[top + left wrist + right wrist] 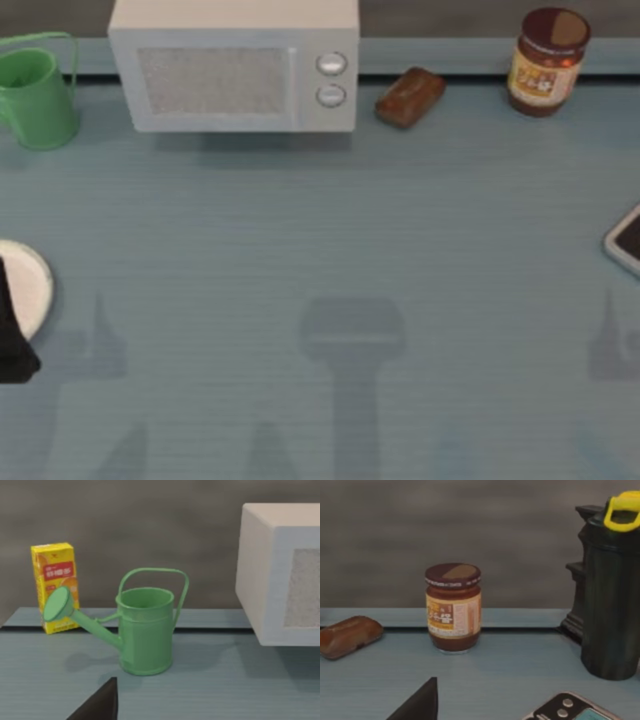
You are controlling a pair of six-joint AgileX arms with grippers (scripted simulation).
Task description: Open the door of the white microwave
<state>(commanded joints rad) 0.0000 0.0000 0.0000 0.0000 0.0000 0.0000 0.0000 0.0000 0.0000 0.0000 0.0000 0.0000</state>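
The white microwave (235, 20) stands at the table's far edge, left of centre. Its door (215, 112), with the grey mesh window (212, 80), lies flat against the body, beside the panel with two knobs (331, 80). In the left wrist view the microwave (265, 575) fills one side, with part of the mesh window (305, 587) showing. Only a dark part of my left gripper (102, 702) shows, low over the table and well short of the microwave. A like dark part of my right gripper (422, 702) faces a jar, far from the microwave. A dark part of my left gripper appears at the left edge of the top view, with shadows.
A green watering can (38, 95) stands left of the microwave, with a yellow juice carton (55, 587) behind it. A bread loaf (410, 97) and a brown jar (547, 60) sit to the right. A phone (625, 240), a dark bottle (610, 595) and a white plate (25, 285) also show.
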